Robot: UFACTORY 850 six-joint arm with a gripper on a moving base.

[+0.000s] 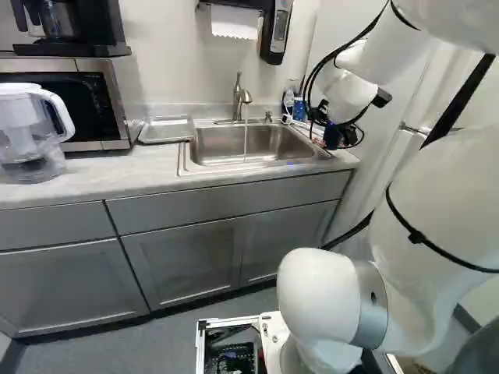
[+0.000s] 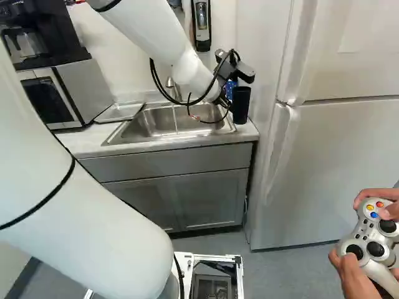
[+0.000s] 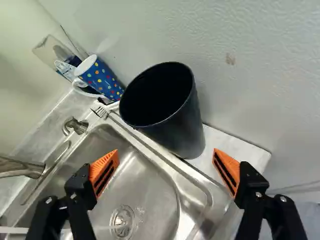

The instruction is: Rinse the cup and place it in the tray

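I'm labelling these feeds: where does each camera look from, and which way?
Left base view: on the base, behind and left of the arm, facing ahead, slightly down, at sink and tray; arm at the right.
Right base view: behind and right of the arm, facing likewise at sink and fridge; arm at the left.
Wrist view: on the wrist, looking along the open hand, two fingers showing, at the black cup beside the sink.
Shared: sink, all three; black cup, right base and wrist views.
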